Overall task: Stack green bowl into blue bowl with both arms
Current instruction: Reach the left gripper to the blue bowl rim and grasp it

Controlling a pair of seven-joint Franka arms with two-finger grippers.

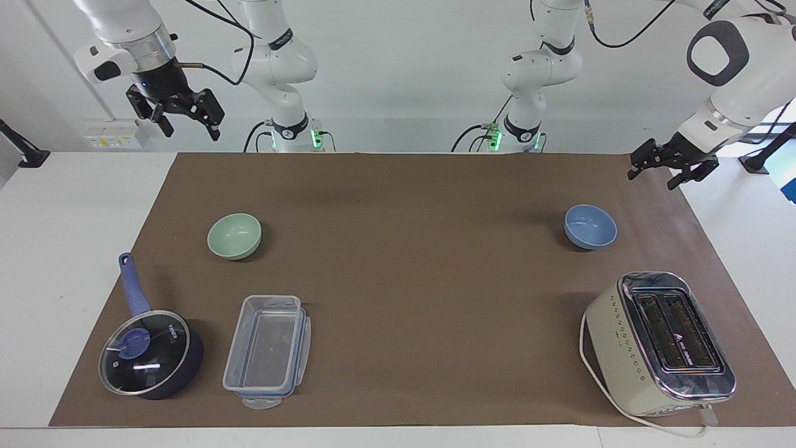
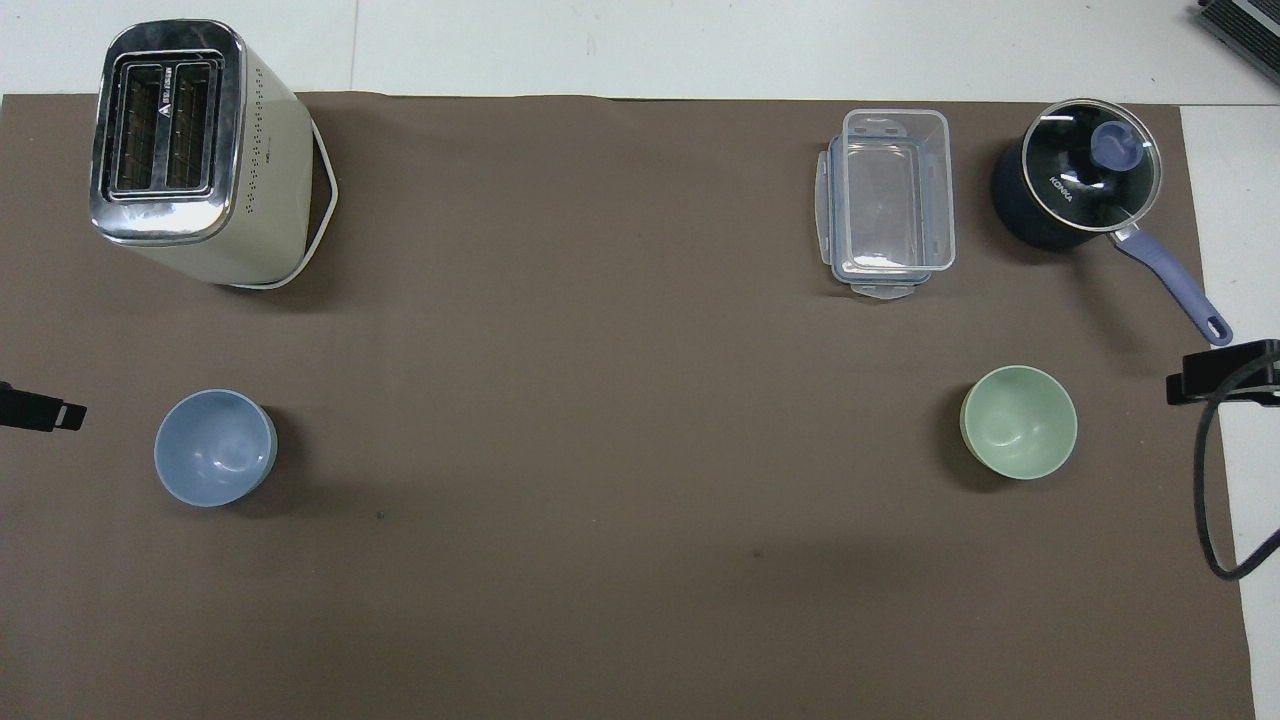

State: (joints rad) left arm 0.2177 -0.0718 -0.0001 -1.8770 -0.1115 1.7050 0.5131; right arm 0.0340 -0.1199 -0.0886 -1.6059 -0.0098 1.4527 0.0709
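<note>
Since both my arms are up in the air with the left gripper [image 1: 665, 171] and right gripper [image 1: 186, 117] spread wide on nothing, stacking hasn't started: green bowl [image 1: 234, 236] and blue bowl [image 1: 590, 226] sit well apart on the mat [image 1: 410, 280].

Pale mint-green bowl [image 1: 234, 236], small, round, matte, upright and empty, on the brown mat [image 1: 423, 205] toward the right arm's end of the table, inward from that mat edge. Periwinkle-blue bowl [image 1: 590, 226], same size and finish, upright and empty, on the mat toward the left arm's end. Well apart, roughly level with each other.
</note>
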